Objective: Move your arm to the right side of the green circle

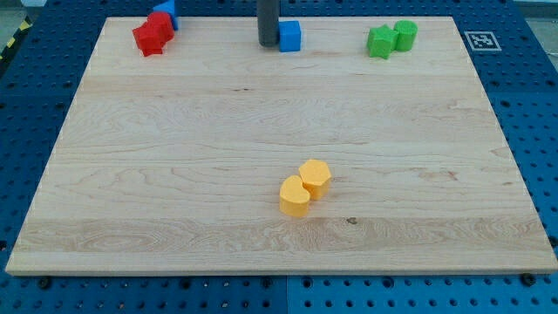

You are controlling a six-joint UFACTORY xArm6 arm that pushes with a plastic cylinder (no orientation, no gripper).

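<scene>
Our rod has no claw to open or close; my tip (268,44) rests at the top centre, touching the blue cube (290,36). The green circle (405,35) stands upper right, touching a green star (380,41). Going straight right, we could push the cube into them. We count two green, two yellow (304,187), two red (153,34), two blue blocks.
</scene>
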